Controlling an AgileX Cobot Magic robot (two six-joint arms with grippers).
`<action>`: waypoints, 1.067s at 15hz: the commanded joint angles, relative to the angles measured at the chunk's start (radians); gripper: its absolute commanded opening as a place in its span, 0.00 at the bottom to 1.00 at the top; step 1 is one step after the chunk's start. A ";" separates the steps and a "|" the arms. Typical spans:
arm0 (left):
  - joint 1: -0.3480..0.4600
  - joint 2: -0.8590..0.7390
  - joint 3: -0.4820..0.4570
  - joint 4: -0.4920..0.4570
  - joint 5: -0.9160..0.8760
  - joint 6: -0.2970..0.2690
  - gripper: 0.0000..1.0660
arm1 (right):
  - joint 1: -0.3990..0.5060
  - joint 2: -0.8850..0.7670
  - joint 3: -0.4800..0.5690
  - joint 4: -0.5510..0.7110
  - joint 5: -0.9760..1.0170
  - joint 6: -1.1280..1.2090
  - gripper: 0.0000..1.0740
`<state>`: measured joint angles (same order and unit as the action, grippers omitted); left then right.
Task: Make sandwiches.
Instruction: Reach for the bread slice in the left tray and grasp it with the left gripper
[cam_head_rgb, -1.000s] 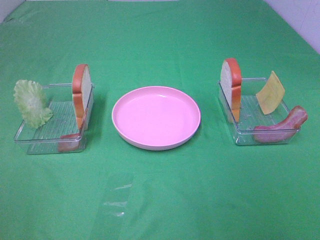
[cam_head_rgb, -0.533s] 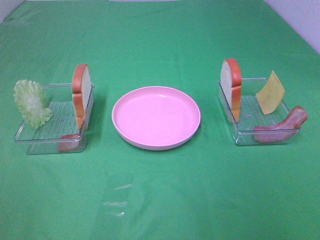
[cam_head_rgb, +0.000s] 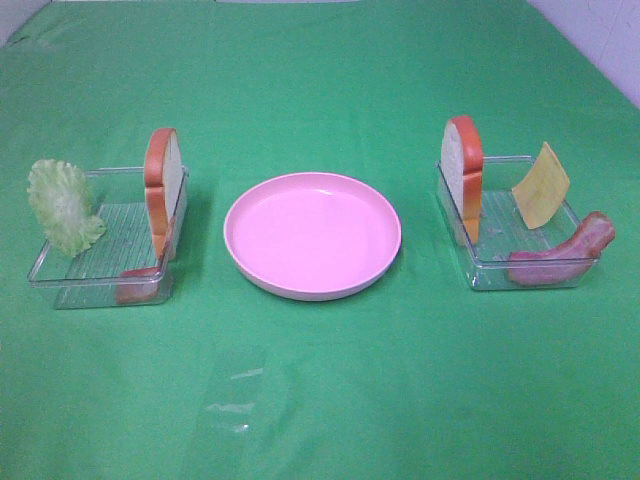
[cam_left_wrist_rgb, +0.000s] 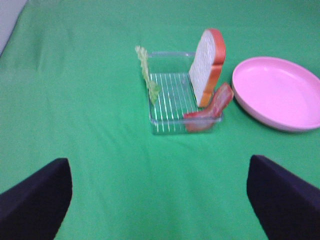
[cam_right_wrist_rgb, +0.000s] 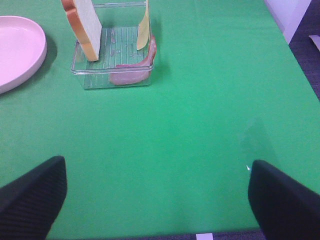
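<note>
Both my hands stand apart and empty: left hand (cam_left_wrist_rgb: 160, 200), right hand (cam_right_wrist_rgb: 160, 200), well back from the food. The bread slice (cam_head_rgb: 163, 190) stands upright in the left tray (cam_head_rgb: 60, 275) with lettuce (cam_head_rgb: 62, 205) and bacon (cam_head_rgb: 140, 283). The plate (cam_head_rgb: 300, 292) is bare. Recommended: pinch the slice across its flat faces, lift it clear of the wall, lay it flat centrally.

The right tool (cam_right_wrist_rgb: 156, 169) is hanging wide open over the green surface (cam_right_wrist_rgb: 200, 115), its dark fingers (cam_right_wrist_rgb: 32, 197) standing far apart. A clear tray (cam_right_wrist_rgb: 92, 79) is holding an upright bread slice (cam_right_wrist_rgb: 84, 27), a leaning cheese square (cam_right_wrist_rgb: 144, 27) and a bacon strip (cam_right_wrist_rgb: 131, 74). A pink plate (cam_right_wrist_rgb: 17, 50) is sitting just beside the tray.
</note>
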<state>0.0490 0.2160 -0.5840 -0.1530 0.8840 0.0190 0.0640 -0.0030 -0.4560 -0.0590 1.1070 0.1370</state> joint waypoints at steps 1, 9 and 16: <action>-0.001 0.207 -0.052 0.000 -0.167 -0.051 0.81 | -0.004 -0.019 0.003 -0.006 -0.002 -0.005 0.90; -0.001 1.014 -0.589 -0.029 -0.154 -0.037 0.81 | -0.004 -0.019 0.003 -0.006 -0.002 -0.005 0.90; -0.076 1.464 -1.001 -0.045 0.061 -0.059 0.81 | -0.004 -0.019 0.003 -0.006 -0.002 -0.005 0.90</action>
<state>-0.0370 1.6910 -1.5950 -0.1850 0.9400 -0.0500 0.0640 -0.0030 -0.4560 -0.0590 1.1070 0.1370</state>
